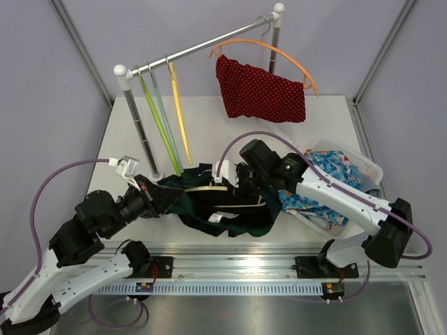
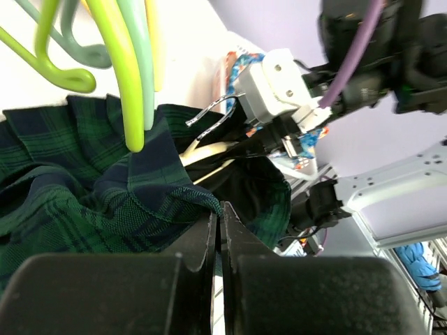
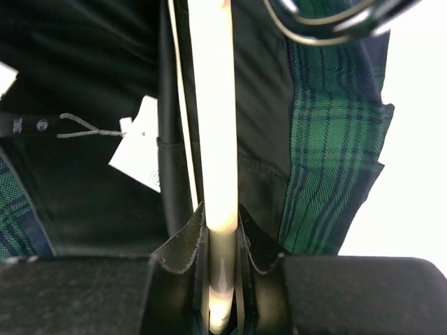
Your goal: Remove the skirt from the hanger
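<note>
A dark green plaid skirt is held up bunched above the table in front of the rack, still around a cream hanger. My left gripper is at the skirt's left end, and its fingertips are shut on a fold of the hem. My right gripper comes in from the right. It is shut on the hanger's cream bar, which runs straight up between its fingers. Black lining and a white label lie beside the bar, with plaid cloth to the right of it.
A clothes rack stands behind. It carries green and yellow empty hangers and a red dotted garment on an orange hanger. A clear bin of blue patterned clothes sits at the right, under the right arm.
</note>
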